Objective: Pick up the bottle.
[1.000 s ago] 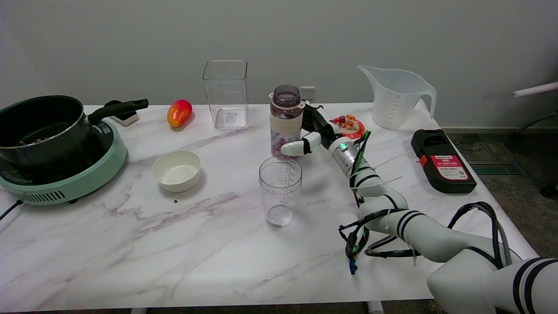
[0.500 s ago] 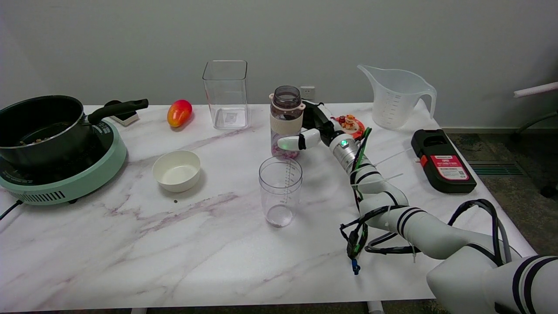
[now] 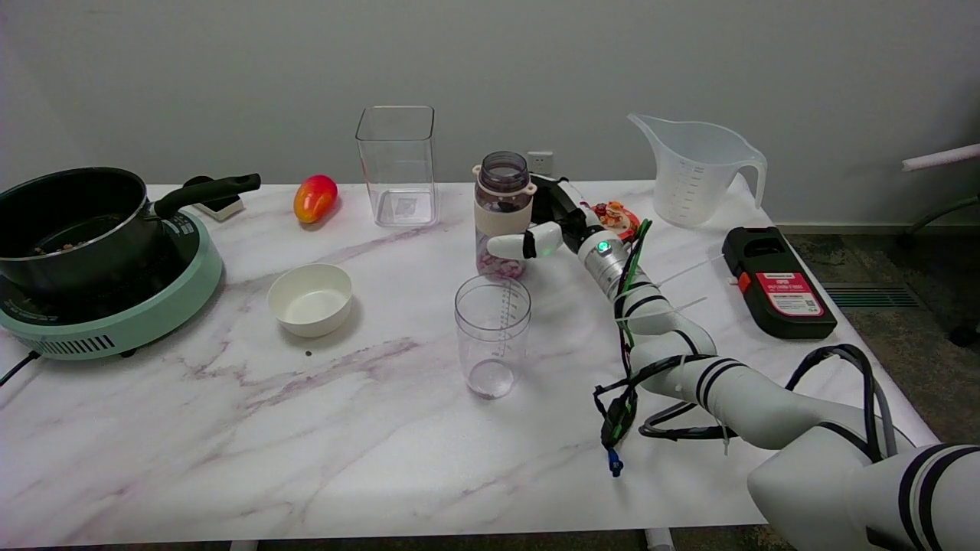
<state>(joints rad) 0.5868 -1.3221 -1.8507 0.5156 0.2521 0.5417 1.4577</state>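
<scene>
Head view. I am counting one of each item on the table (image 3: 367,451): one bottle (image 3: 502,214), one clear measuring cup (image 3: 492,335), one square clear container (image 3: 396,165), one white bowl (image 3: 310,299), one large measuring jug (image 3: 697,170), one mango (image 3: 315,197), one black pot (image 3: 73,222) sitting on one green cooker (image 3: 115,317), one black device with a red label (image 3: 777,282), and one small red plate of food (image 3: 614,216).

The bottle is standing upright near the middle of the table, toward the far side. It is carrying a beige sleeve around its middle and has pinkish contents in its lower part. It is standing just behind the clear measuring cup and to the right of the square container.

I am reaching in from the lower right with my right arm, and my right hand (image 3: 547,222) is sitting at the bottle's right side. My thumb (image 3: 517,246) is lying across the front of the bottle, just below the sleeve, touching it. My remaining fingers are wrapping around the back of the bottle and are mostly hidden behind it. My hand is closing around the bottle in a grasp. The bottle's base appears to be at table level; I cannot tell whether it is raised off the surface.

The red plate is lying just behind my wrist.
</scene>
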